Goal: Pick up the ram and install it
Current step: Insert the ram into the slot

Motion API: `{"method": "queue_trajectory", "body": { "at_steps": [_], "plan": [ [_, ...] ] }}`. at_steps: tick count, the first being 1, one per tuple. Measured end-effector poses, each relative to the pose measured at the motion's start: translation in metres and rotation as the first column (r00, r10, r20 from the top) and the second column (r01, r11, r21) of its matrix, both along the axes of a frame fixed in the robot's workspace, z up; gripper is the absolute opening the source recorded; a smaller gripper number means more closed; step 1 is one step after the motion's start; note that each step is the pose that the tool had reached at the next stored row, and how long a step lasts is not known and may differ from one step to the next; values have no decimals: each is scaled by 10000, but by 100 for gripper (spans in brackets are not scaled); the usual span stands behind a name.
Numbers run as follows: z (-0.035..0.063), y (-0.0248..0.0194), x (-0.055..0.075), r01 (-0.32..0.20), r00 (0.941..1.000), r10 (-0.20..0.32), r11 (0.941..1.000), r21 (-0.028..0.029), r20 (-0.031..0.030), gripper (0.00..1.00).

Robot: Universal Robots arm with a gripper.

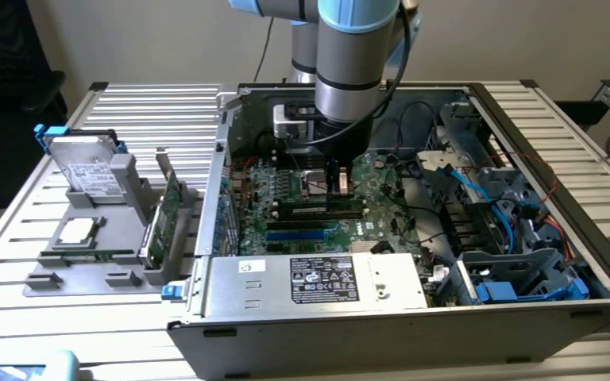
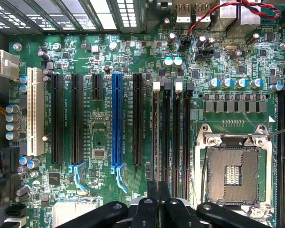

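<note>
One arm (image 1: 353, 55) reaches down into the opened computer case (image 1: 390, 341), which lies on the slatted surface (image 1: 136, 111). Condition of the pincer (image 1: 338, 190): clenched, fingers (image 2: 152, 199) drawn together, poised over the motherboard (image 1: 273, 214) in line with the four memory slots (image 2: 166, 133). Whether it touches the board cannot be told. On one side of those slots sits the processor socket (image 2: 232, 166). On the other side run black card slots, one blue slot (image 2: 116, 118) and one white slot (image 2: 34, 111).

Location of the ram (image 1: 88, 254): outside the case, lying in the groove along the front edge of the grey tray (image 1: 83, 279). The tray is near the surface's edge at the exterior view's left, well apart from the pincer. Just behind the ram on the tray rests a square processor chip (image 1: 77, 232). A hard drive (image 1: 83, 167) stands at the tray's back, and a green expansion card (image 1: 160, 218) stands on edge at the side nearest the case.

Writing: the power supply (image 1: 390, 282) carries a white-and-black label (image 1: 321, 279) crowded with marks that are not legible. The hard drive's sticker and the white print on the motherboard likewise cannot be read.
</note>
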State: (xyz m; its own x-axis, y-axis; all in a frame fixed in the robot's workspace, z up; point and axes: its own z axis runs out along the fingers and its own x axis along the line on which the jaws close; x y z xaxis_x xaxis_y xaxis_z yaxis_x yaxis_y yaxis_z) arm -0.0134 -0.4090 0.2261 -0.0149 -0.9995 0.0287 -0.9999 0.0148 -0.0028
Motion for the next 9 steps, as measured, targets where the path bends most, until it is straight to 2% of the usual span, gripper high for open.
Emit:
{"method": "queue_trajectory", "body": {
  "at_steps": [9],
  "plan": [
    [-1,0,0,0,10000,0,10000,1,0,14]
  ]
}}
